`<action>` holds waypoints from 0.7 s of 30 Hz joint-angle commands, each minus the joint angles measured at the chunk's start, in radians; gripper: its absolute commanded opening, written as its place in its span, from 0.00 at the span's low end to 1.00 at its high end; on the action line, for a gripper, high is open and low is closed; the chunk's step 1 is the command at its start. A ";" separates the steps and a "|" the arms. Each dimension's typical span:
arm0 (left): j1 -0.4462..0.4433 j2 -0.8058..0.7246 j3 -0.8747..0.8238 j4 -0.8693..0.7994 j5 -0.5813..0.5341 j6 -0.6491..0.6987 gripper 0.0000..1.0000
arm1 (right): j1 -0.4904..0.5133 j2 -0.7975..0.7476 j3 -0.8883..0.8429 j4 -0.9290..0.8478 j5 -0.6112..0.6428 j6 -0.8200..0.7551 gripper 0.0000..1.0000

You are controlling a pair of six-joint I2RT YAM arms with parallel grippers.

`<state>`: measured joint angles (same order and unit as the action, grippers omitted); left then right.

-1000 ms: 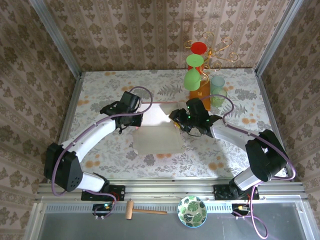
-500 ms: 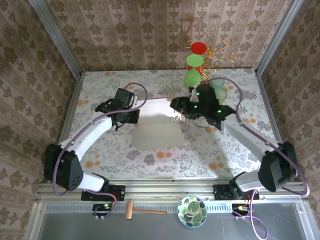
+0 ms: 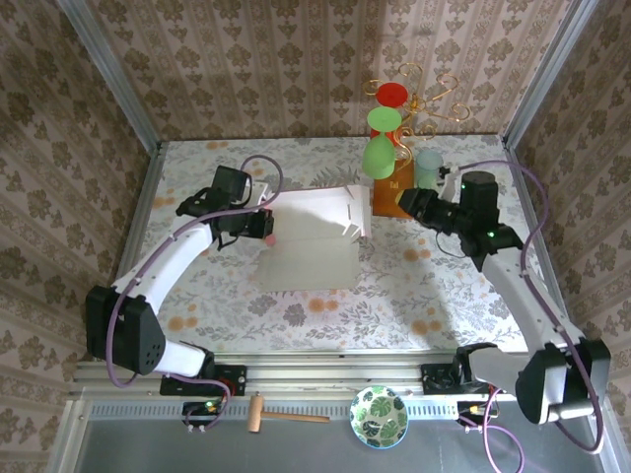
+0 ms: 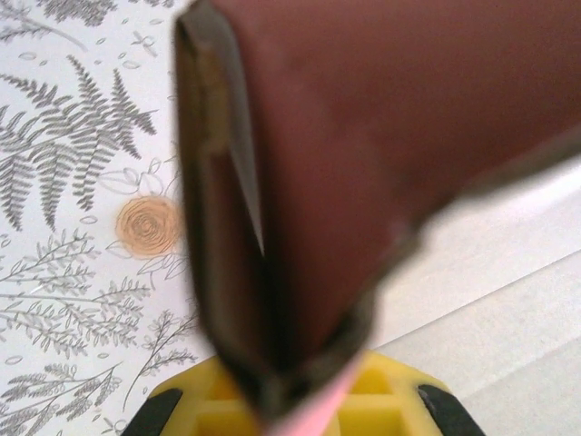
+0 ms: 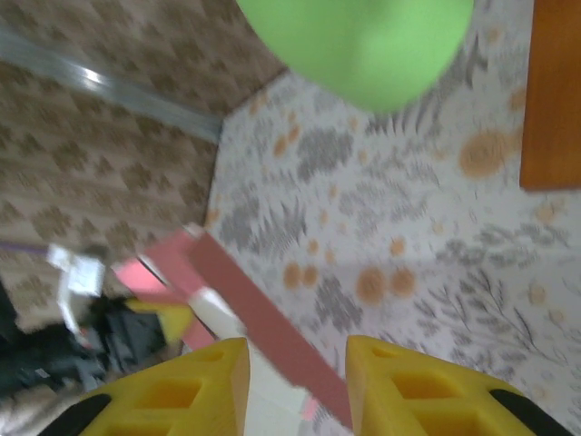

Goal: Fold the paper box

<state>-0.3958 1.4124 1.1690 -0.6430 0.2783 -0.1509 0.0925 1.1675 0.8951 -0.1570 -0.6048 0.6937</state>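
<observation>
The paper box (image 3: 314, 246) lies mid-table, pale inner side up, its far wall and right flap standing. My left gripper (image 3: 262, 225) is shut on the box's left flap. In the left wrist view that flap (image 4: 363, 118) looks dark pink and blurred, pinched in the left gripper (image 4: 304, 400). My right gripper (image 3: 408, 202) hovers to the right of the box, apart from it and beside the wooden block. From the right wrist, the right gripper (image 5: 298, 356) is open with nothing between its fingers. The box's pink wall (image 5: 263, 322) lies further off, beyond them.
An orange-brown wooden block (image 3: 392, 187) (image 5: 554, 91) stands at the back with a wire rack of red and green cups (image 3: 379, 153). Pale green cups (image 3: 430, 169) sit beside it. A green cup (image 5: 363, 36) hangs close above the right gripper. Cage walls enclose the table.
The right gripper has let go of the box's right side and drawn back to the right, toward the block. The left gripper has moved only slightly with its flap.
</observation>
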 commanded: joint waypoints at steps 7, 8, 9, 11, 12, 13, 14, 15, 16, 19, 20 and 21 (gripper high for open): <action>0.007 0.030 0.035 -0.044 0.173 0.090 0.00 | 0.004 0.073 -0.045 0.059 -0.168 -0.321 0.29; 0.006 0.035 0.038 -0.049 0.193 0.096 0.00 | 0.005 0.088 -0.050 0.080 -0.190 -0.313 0.29; 0.007 0.041 0.040 -0.054 0.203 0.098 0.00 | 0.009 0.105 -0.050 0.097 -0.215 -0.303 0.29; 0.007 0.048 0.042 -0.057 0.208 0.098 0.00 | 0.026 0.135 -0.038 0.095 -0.245 -0.303 0.27; 0.006 0.051 0.041 -0.056 0.211 0.097 0.00 | 0.036 0.145 -0.030 0.080 -0.252 -0.313 0.27; 0.007 0.053 0.041 -0.054 0.211 0.094 0.00 | 0.045 0.151 -0.024 0.072 -0.256 -0.318 0.27; 0.007 0.053 0.043 -0.050 0.210 0.091 0.00 | 0.052 0.150 -0.021 0.069 -0.259 -0.319 0.27; 0.007 0.054 0.044 -0.047 0.210 0.087 0.00 | 0.056 0.149 -0.023 0.073 -0.262 -0.317 0.27; 0.007 0.055 0.045 -0.045 0.209 0.085 0.00 | 0.059 0.144 -0.021 0.075 -0.265 -0.315 0.27; 0.006 0.063 0.052 -0.049 0.208 0.084 0.00 | 0.064 0.131 -0.010 0.058 -0.275 -0.318 0.27; 0.005 0.068 0.053 -0.051 0.206 0.085 0.00 | 0.064 0.125 -0.005 0.048 -0.275 -0.323 0.27; 0.005 0.070 0.055 -0.050 0.206 0.084 0.00 | 0.065 0.120 0.000 0.039 -0.276 -0.327 0.27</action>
<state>-0.3935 1.4727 1.1839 -0.6739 0.4500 -0.0818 0.1535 1.3155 0.8616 -0.0978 -0.8371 0.3992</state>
